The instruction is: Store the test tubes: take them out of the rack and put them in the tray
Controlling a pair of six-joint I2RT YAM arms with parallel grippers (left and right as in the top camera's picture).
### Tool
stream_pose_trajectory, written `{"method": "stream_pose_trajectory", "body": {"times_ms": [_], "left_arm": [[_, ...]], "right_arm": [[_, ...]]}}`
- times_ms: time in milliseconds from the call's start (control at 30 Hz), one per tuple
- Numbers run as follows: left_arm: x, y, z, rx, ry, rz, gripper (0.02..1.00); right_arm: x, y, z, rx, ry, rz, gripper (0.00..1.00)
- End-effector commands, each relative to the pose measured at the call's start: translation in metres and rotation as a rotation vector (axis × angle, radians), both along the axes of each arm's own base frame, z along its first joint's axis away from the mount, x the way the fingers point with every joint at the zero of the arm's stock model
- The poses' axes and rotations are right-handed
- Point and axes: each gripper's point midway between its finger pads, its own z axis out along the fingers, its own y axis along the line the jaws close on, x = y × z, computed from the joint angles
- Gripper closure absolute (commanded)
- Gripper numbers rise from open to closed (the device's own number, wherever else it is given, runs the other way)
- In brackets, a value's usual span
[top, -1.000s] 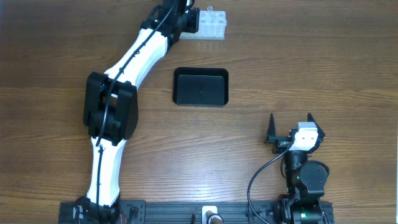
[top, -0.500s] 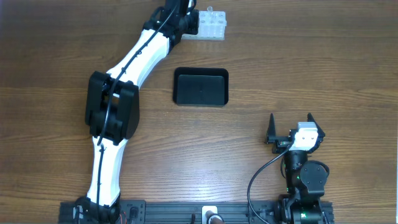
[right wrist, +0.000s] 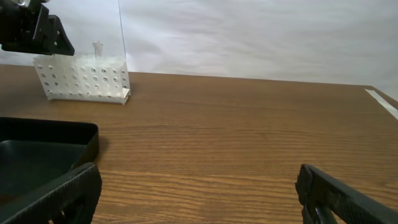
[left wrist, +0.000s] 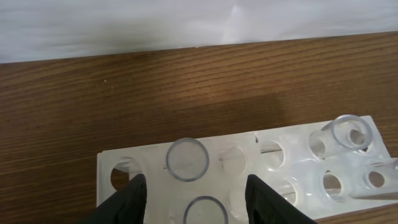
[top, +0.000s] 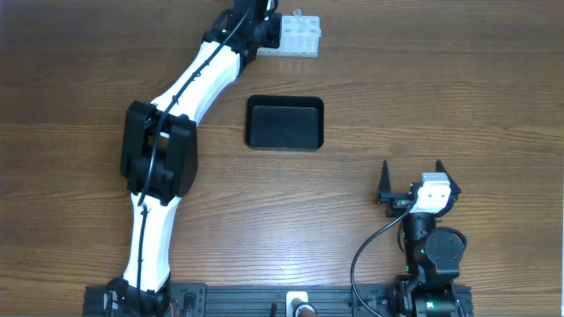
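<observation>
Now parked over the rack, no tube out yet

Over the last second the left gripper stayed still over the rack at the far edge of the table. Its jaws stand wide, astride 1 test tube; a 2nd tube is just beside it and a 3rd tube farther along. The tray lies empty, well apart. The right gripper sits wide open. The first grasp looks imminent.
</observation>
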Motion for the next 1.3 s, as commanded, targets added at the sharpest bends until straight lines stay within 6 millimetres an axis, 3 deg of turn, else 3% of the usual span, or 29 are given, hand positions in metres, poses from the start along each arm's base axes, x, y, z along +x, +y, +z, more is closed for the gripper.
{"method": "stream_pose_trajectory", "body": {"times_ms": [33, 267, 633, 800, 1100, 1300], "left_arm": [[0.004, -0.005, 0.002, 0.014, -0.019, -0.001, 0.533], [0.0, -0.014, 0.002, 0.013, -0.02, -0.016, 0.654], [0.0, -0.014, 0.002, 0.015, -0.021, -0.014, 0.757], [0.0, -0.014, 0.002, 0.015, -0.021, -0.014, 0.869], [0.002, -0.009, 0.015, 0.023, -0.045, 0.006, 0.879], [0.002, -0.006, 0.04, 0.018, -0.086, 0.021, 0.884]], "right_arm": [[0.0, 0.0, -0.001, -0.003, -0.001, 0.002, 0.007], [0.0, 0.0, -0.001, -0.003, -0.001, 0.002, 0.007], [0.0, 0.0, -0.001, -0.003, -0.001, 0.002, 0.007], [0.0, 0.0, -0.001, -0.003, -0.001, 0.002, 0.009], [0.0, 0.0, -0.001, -0.003, -0.001, 0.002, 0.009], [0.0, 0.0, -0.001, -0.003, -0.001, 0.002, 0.009]]}}
